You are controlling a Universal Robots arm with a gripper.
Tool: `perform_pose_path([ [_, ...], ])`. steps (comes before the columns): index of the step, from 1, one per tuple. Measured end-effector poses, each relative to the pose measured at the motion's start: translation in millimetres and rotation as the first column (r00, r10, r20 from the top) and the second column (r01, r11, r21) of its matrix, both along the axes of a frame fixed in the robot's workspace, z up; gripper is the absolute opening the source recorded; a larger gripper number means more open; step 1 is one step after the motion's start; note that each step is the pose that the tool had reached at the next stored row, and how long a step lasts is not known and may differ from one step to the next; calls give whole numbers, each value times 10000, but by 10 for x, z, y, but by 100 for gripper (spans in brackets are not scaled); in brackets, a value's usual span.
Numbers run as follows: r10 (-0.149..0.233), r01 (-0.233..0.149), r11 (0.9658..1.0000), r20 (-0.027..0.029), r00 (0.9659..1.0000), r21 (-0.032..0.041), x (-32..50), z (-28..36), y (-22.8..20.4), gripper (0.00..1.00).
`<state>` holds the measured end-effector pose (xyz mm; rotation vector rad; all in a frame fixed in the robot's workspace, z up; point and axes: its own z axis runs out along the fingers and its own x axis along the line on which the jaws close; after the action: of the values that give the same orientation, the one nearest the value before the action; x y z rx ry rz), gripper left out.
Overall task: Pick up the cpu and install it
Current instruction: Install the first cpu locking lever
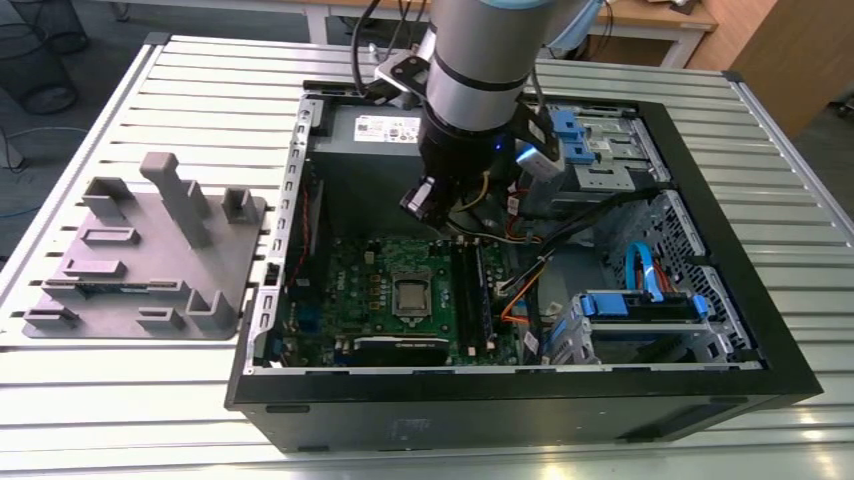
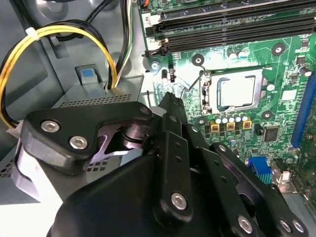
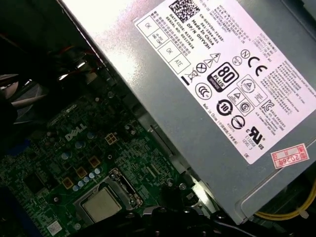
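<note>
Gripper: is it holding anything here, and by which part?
Nothing is held. The gripper hangs above the motherboard, and the cpu sits in its socket.

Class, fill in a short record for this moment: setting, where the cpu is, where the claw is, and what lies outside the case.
Setting: open computer case lying on a slatted metal table
Cpu: sits in the metal-framed socket on the green motherboard; seen in the exterior view and both wrist views
Claw: above the motherboard, near the power supply, apart from the cpu; its black linkage is in the second wrist view
Claw state: closed, empty
Outside the case: grey holder block, on the exterior view's left
</note>
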<state>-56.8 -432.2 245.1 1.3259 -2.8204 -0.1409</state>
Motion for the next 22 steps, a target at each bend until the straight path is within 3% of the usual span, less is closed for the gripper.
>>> perform_pose_path([
  [8, -167, 167, 9999, 0, 9999, -11, 0, -6, -97, 11],
  [18, -979, 979, 9952, 3, 9952, -42, -1, -23, -121, 11],
  [22, -1132, 1132, 9936, 4, 9936, -42, 0, -33, -173, 11],
])
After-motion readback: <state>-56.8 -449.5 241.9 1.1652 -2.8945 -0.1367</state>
